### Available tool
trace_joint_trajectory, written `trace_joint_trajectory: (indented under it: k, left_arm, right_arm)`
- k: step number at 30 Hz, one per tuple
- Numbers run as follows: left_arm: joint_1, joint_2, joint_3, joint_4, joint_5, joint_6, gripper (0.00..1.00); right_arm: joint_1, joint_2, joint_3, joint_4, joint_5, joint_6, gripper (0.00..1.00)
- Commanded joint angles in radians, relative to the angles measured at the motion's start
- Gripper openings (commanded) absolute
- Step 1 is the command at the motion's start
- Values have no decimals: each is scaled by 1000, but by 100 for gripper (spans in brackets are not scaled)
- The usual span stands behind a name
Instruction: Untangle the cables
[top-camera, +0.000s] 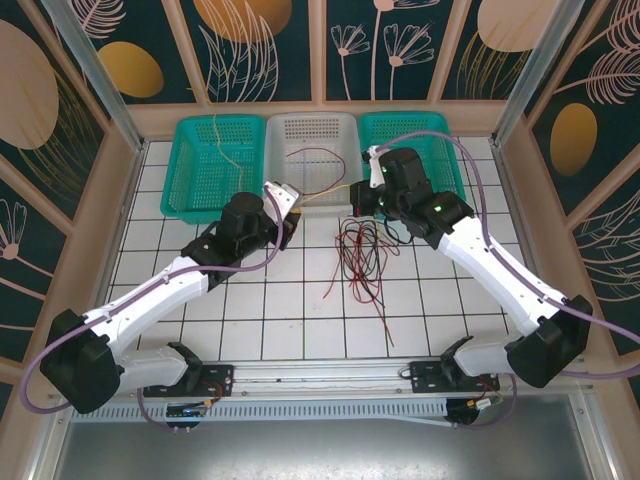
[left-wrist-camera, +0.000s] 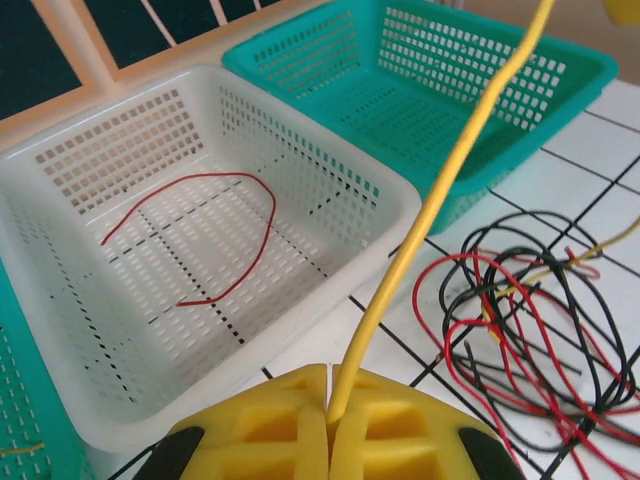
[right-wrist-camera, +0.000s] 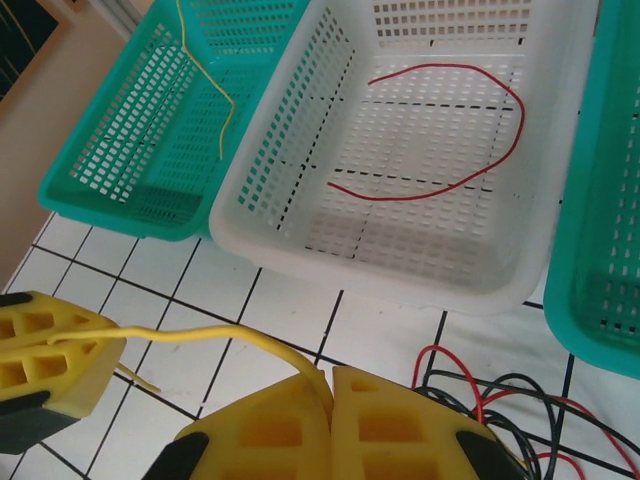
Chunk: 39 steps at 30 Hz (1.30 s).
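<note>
Cables look partly sorted, as I judge it: two lie apart in baskets, one is in hand, and the bulk is not yet undone

Baskets stand side by side along the far edge of the counter. The left teal basket holds a single tan cable. The white basket in the middle holds a single red cable, lying in a loose curve and touching no other

Just near of the white basket, mid-counter, lies the tangle: red and black loops crossing one another many times, with a yellow strand threaded in. That heap is what remains

A yellow cable runs between the two grippers, above the strip of counter between the white basket and the tangle. The left gripper is closed on it at the left. The right gripper is closed on it further right, beside the tangle. Whether it is the same yellow strand seen in the knot I cannot tell; if so, it is not yet free
</note>
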<state>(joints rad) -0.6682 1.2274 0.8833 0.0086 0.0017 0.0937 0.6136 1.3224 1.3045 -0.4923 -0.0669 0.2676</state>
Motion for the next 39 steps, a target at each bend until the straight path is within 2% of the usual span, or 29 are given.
trace_joint_trajectory:
  k: [1,5,6,8,9,12,18,23,28,34,39]
  left_arm:
    - [10,-23,-15,-132,-2,107,0]
    - [10,-16,13,-118,32,58,0]
    - [12,-16,25,-103,31,26,10]
    - [18,-31,38,-49,30,-50,43]
    - [24,-47,36,-12,34,-97,51]
    - [29,-93,15,89,49,-241,63]
    - [29,-125,-139,289,123,-556,66]
    - [29,-63,-194,385,206,-726,66]
    - [30,-1,-186,507,268,-778,67]
    - [28,173,-87,571,346,-835,66]
    - [24,264,-40,599,338,-884,75]
  right_arm:
    - [-58,-66,17,34,2,16,0]
    - [-60,-66,2,54,-55,36,0]
    - [-61,-66,1,58,-65,42,0]
    - [-60,-69,-1,62,-73,52,0]
    - [-60,-74,1,66,-80,57,0]
    - [-60,-90,13,85,-116,81,0]
    - [-60,-140,30,205,-236,165,0]
    - [-60,-167,32,301,-334,234,0]
    - [-60,-184,57,348,-379,267,0]
    - [-60,-183,52,425,-428,304,0]
    - [-60,-171,35,473,-456,328,0]
